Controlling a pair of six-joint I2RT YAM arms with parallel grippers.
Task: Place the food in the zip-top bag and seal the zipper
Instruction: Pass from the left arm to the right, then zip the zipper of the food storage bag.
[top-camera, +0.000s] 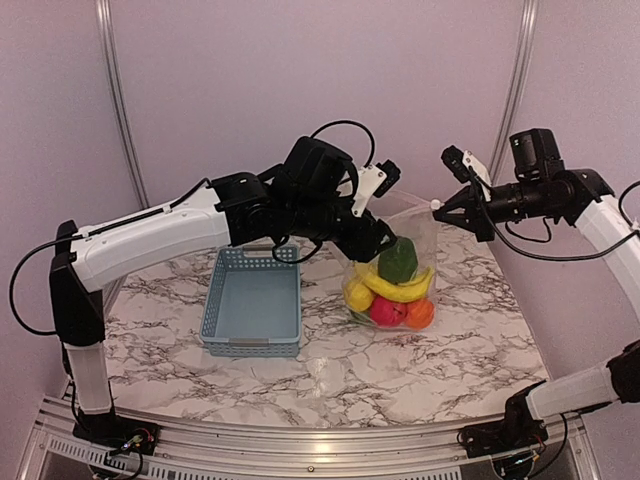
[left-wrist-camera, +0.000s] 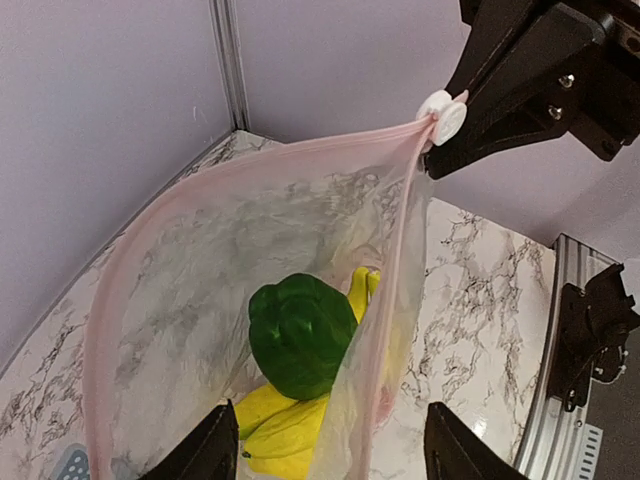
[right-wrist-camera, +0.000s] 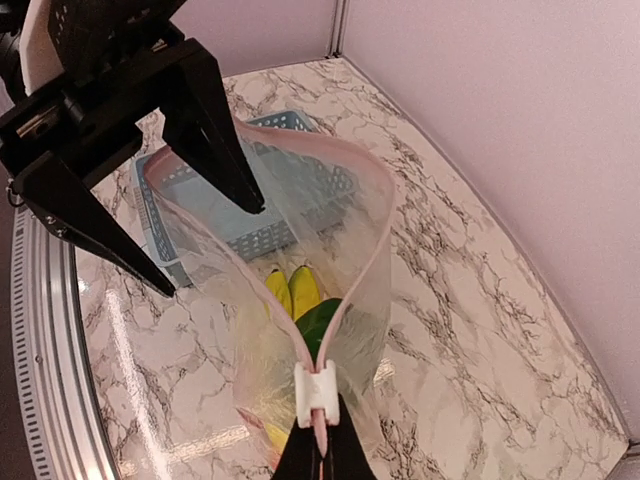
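Judging by what shows, the loading is done and the sealing is not yet begun. The food sits inside the zip-top bag, and no toy pieces are visible in the grey-blue basket or loose on the marble surface. What remains is the closing: the zipper, a pale pink strip along the rim, gapes in a wide loop with its two sides well apart.

The bag stands on the surface just right of the basket, its mouth lifted and stretched between the two arms. The right claw is pinched closed on the white slider at one end of the mouth. The left claw is at the opposite end with its fingers spread wide and nothing clamped between them. The right wrist view shows the bag's end corner lying between those fingers, but whether they touch the film I cannot tell.

The bag is clear, thin and wrinkled, so the contents read through the wall. A dark green pepper rides on top, yellow bananas curve beneath it, and an orange and a red apple lie at the bottom. The upper half of the bag is slack film, which I judge leaves room for the rim to meet.
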